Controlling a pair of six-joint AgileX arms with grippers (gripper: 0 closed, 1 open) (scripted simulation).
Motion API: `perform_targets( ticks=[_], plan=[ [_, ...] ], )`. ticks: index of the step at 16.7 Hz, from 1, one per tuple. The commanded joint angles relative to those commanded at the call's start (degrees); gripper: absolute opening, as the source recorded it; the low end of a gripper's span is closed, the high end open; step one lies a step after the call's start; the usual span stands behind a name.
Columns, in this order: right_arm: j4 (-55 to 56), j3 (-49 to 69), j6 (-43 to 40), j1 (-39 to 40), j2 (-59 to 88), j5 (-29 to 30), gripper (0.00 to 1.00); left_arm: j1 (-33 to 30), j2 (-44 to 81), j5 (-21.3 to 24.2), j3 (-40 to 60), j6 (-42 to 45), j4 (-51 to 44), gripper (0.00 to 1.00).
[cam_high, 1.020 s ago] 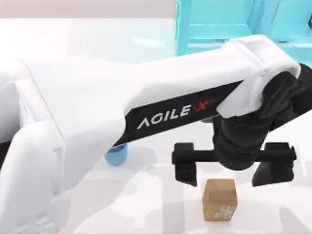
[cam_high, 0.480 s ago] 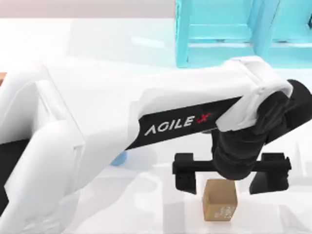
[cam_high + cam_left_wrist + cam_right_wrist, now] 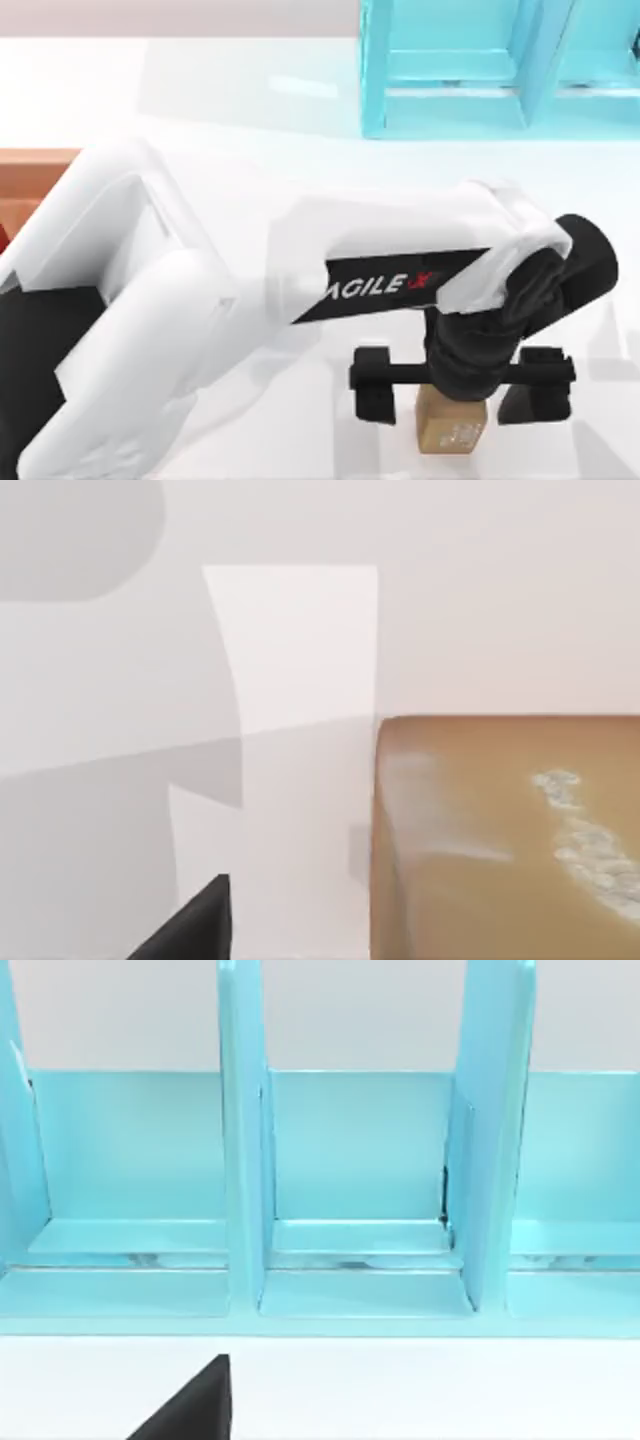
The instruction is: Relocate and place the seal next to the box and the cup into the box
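Left tool (image 3: 460,398) (agape) astride seal (image 3: 452,430)

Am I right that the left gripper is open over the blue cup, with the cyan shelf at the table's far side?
Not quite. In the top view the left gripper is open over the seal, the golden-brown block, not the cup. The cyan shelf does stand at the far side.

White worktop (image 3: 250,120) w/ cyan shelf unit (image 3: 450,65) at its far edge, open compartments; pale wall behind shelf.
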Motion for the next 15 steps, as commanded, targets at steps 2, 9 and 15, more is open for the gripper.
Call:
perform_targets(
  ticks=[2,9,15],
  plan=[
    [0.0,0.0,0.0,0.0,0.0,0.0,1.0,0.0,0.0,0.0,0.0,0.0,0.0,0.92],
    [0.0,0.0,0.0,0.0,0.0,0.0,1.0,0.0,0.0,0.0,0.0,0.0,0.0,0.4],
    [0.0,0.0,0.0,0.0,0.0,0.0,1.0,0.0,0.0,0.0,0.0,0.0,0.0,0.0]
  ],
)
